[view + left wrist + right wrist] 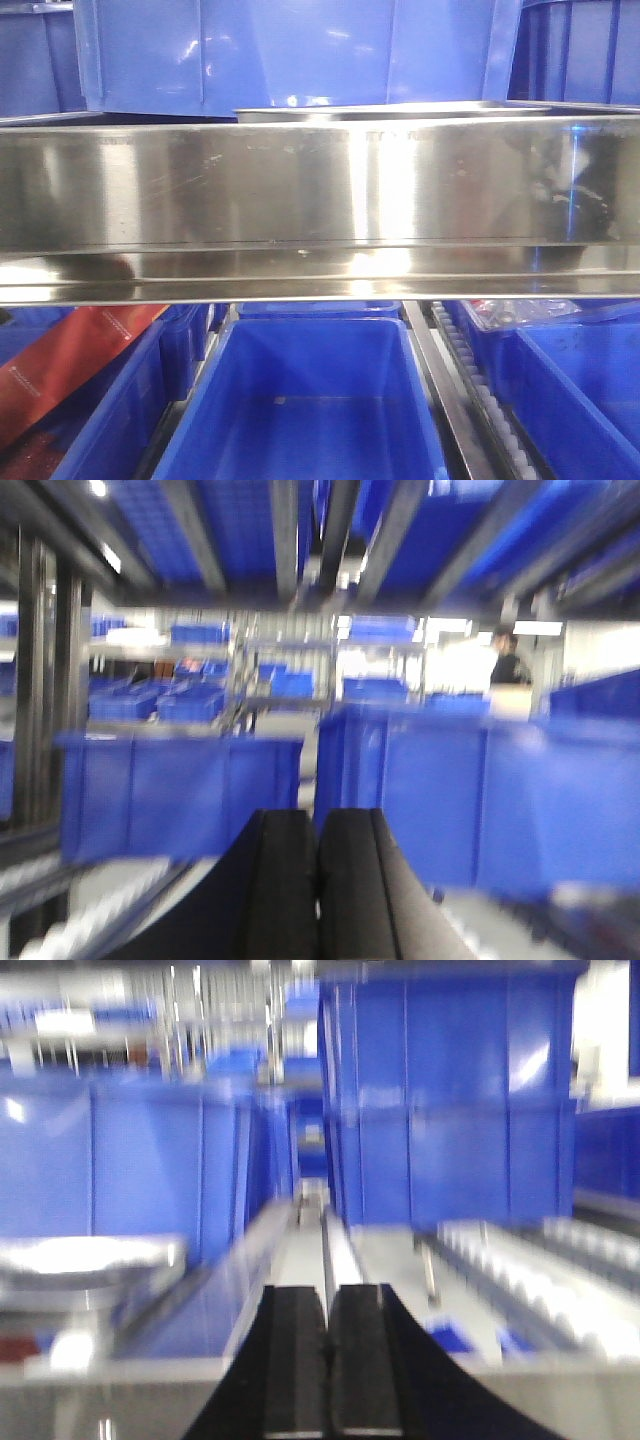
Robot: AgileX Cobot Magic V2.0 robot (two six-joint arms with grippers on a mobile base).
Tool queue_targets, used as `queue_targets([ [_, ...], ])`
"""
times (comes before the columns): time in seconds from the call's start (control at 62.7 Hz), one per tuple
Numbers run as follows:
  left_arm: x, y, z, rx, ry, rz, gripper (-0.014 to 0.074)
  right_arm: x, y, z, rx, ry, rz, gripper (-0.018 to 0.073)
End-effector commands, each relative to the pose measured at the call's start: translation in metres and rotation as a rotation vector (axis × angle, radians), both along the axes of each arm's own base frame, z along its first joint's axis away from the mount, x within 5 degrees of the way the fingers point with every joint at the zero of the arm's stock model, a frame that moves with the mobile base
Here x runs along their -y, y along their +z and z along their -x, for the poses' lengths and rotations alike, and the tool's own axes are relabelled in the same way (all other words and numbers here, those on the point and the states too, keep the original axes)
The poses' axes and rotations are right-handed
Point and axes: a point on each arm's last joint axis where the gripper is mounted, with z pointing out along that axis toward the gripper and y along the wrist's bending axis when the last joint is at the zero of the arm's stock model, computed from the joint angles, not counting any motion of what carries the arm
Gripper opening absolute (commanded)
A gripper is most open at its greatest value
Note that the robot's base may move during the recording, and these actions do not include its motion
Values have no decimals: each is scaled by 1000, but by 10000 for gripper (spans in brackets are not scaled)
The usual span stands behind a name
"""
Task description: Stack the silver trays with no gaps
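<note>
Left pincer [318, 830] and right pincer [327, 1305] are sitting clenched, empty; the shallow shiny steel tray [88, 1257], blurred at nine o'clock, is probably needing them opened squarely.

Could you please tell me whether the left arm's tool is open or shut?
Shut: the left tool has its two black fingers pressed together, nothing between them.

The left gripper [318, 825] reaches forward, roughly level, its two black fingers [285, 880] pressed flat against each other along a thin seam. The right gripper [327, 1300] points ahead in the same way, its dark fingers [360, 1360] also brought together. Both wrist views are blurred.
</note>
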Motion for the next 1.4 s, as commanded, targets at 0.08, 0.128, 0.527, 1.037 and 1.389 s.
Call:
queue_targets([
  [0.08, -5, 40, 18, -176, 21, -13, -16, -2, 41, 11, 38, 24, -72, -79],
  [0.128, -8, 53, 28, -224, 46, -39, -16, -4, 58, 18, -2, 35, -74, -79],
  [0.527, -28, 165, 23, -423, 298, -216, -16, -7, 164, 55, -315, 5, -14, -79],
  [1.037, 42, 153, -151, -969, -170, 14, -16, -12, 193, -85, -809, 217, -255, -79],
  [1.389, 164, 143, -230, -1057, -246, -248, -16, -28, 173, -200, -1000, 326, -209, -79],
])
